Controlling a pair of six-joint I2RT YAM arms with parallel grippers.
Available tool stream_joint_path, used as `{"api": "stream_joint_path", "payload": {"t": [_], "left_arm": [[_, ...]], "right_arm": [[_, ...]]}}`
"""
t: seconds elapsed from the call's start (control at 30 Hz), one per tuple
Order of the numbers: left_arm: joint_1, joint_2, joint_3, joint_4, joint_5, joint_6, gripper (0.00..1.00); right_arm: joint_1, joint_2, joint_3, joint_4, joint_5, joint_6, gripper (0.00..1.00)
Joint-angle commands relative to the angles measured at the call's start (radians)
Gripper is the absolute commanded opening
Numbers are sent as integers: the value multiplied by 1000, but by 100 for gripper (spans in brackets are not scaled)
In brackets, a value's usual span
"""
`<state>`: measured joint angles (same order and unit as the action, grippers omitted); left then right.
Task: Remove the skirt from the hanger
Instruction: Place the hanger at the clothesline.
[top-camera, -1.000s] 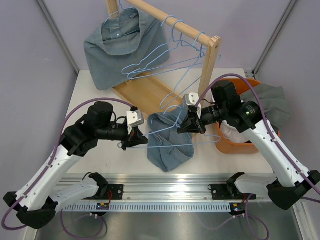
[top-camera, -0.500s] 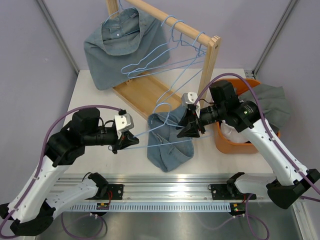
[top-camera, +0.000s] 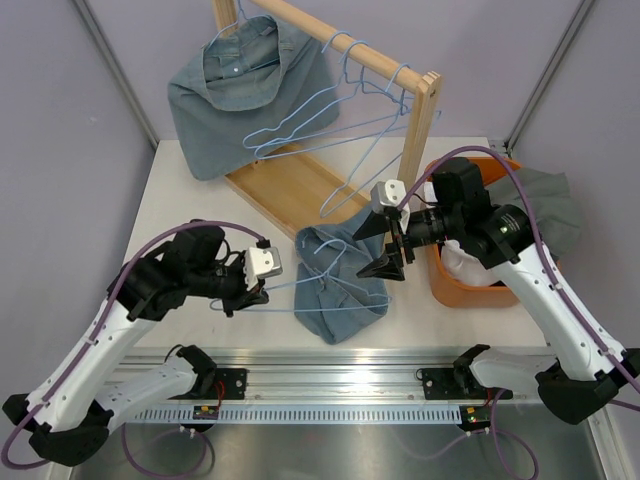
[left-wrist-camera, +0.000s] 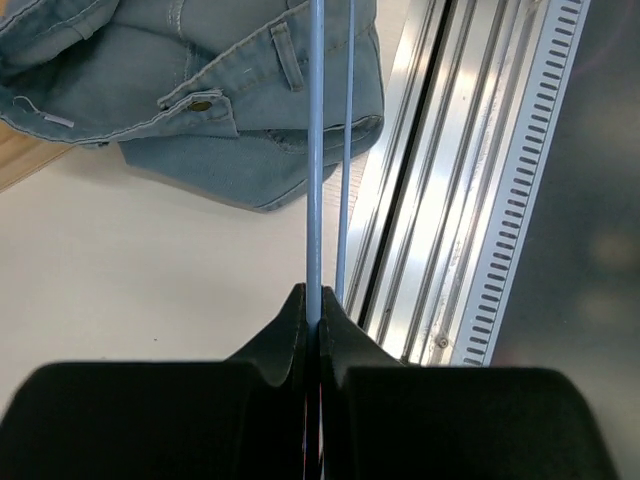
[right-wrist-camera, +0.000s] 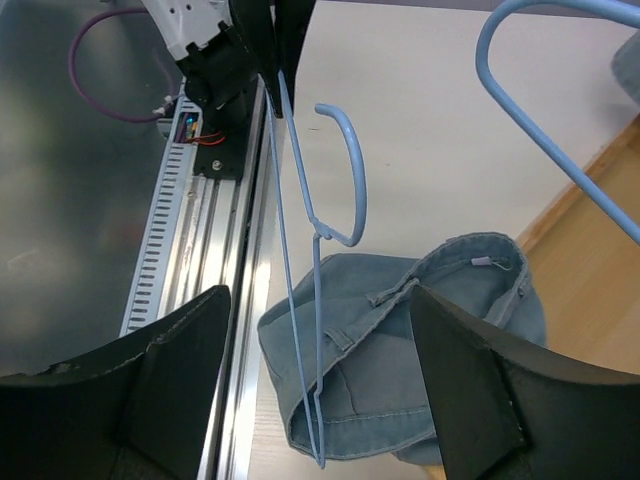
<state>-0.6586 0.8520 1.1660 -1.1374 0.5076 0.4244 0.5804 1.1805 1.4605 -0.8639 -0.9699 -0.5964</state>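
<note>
Nearest you, beyond the ribbed aluminium rail (top-camera: 330, 385), your left gripper (left-wrist-camera: 313, 312) has its jaws pinched tight on one end of the thin light-blue wire hanger (left-wrist-camera: 315, 150). Two wires run straight out from the black fingers toward the crumpled blue denim skirt (top-camera: 338, 300).

That skirt lies in a loose heap on the white table (top-camera: 190, 190), between the two grippers and just in front of the rack's base. It is pale, faded denim with its waistband turned up.

Your right gripper (top-camera: 377, 247) hangs over the skirt's right side with its jaws spread wide, gripping nothing.

From above, the hanger crosses the skirt. The wire is too fine against the denim to tell whether its far end sits inside the waistband. The right wrist view shows that corner just above the bottom edge.

Only the left wrist view shows you the metal button on the waistband. Only the right wrist view shows the hanger's hook standing clear above the fabric.

Farther back are the orange plastic tub (top-camera: 455, 292) at right, seen from above alone, and the light wooden rack (top-camera: 290, 185). The rack carries spare blue wire hangers (top-camera: 330, 110) and another denim garment (top-camera: 240, 90).
</note>
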Motion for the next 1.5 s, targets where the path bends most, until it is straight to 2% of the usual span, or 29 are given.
{"api": "stream_joint_path", "payload": {"t": [0.0,0.13,0.47,0.73,0.9,1.03,1.13,1.3,1.47], "left_arm": [[4,-1,4,36,-38,40,0],[34,4,-23,34,-92,57,0],[157,-21,-101,120,20,-88,0],[289,28,-178,275,204,-314,0],[365,65,-213,359,259,-420,0],[454,140,-249,499,267,-604,0],[482,199,-191,496,188,-610,0],[571,367,16,443,117,-592,0],[582,508,204,436,-65,-556,0]], "right_arm": [[-27,-41,34,32,39,-25,80],[-66,-50,3,54,40,1,81],[-111,-90,-84,100,-3,59,80],[-117,-159,-178,164,-16,96,80],[-122,-215,-242,190,-18,109,80],[-122,-245,-276,203,-33,115,80],[-122,-266,-287,177,-41,92,80],[-122,-280,-302,178,-43,90,80],[-123,-280,-305,194,-46,112,80]]}}
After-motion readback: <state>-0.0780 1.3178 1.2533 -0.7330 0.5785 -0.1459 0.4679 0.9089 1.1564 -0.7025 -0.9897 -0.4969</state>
